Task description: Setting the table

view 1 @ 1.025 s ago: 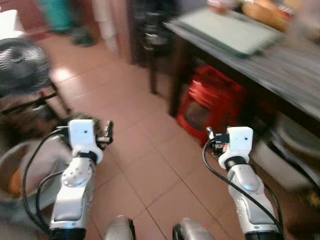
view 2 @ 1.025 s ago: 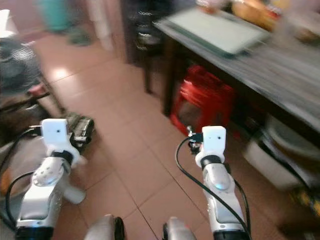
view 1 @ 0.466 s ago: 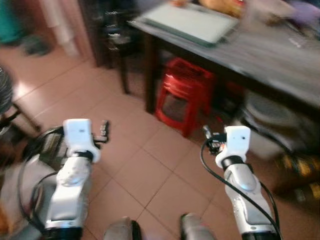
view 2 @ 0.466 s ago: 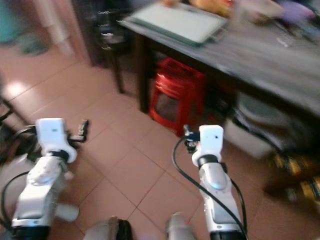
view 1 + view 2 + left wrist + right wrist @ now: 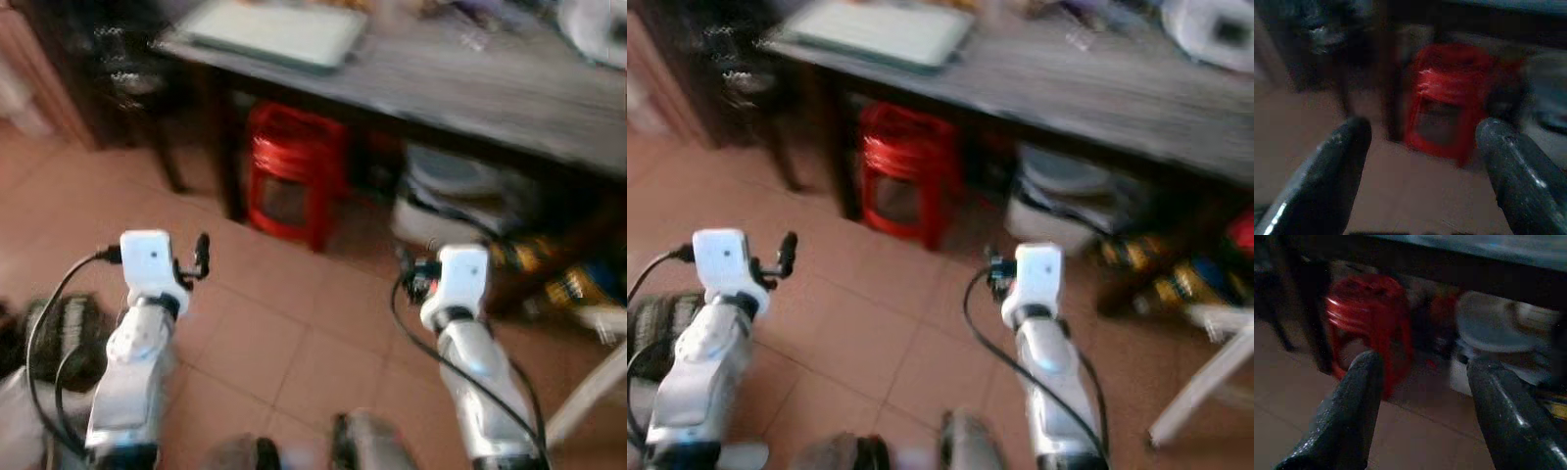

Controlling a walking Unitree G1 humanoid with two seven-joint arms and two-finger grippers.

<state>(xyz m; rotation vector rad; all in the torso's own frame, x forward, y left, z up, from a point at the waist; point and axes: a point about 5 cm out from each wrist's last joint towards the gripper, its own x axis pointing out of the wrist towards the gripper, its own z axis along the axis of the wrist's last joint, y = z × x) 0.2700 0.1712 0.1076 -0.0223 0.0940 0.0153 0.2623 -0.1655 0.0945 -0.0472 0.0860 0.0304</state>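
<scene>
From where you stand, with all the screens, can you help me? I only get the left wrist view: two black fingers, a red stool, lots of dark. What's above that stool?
Observer: A dark wooden table; the red stool is tucked under its edge.
Visitor: Anything on the table?
Observer: A flat pale green tray lies near its left end.
Visitor: And the other arm?
Observer: The right gripper is open and empty, pointing under the table at a pale lidded container beside the stool.
</scene>
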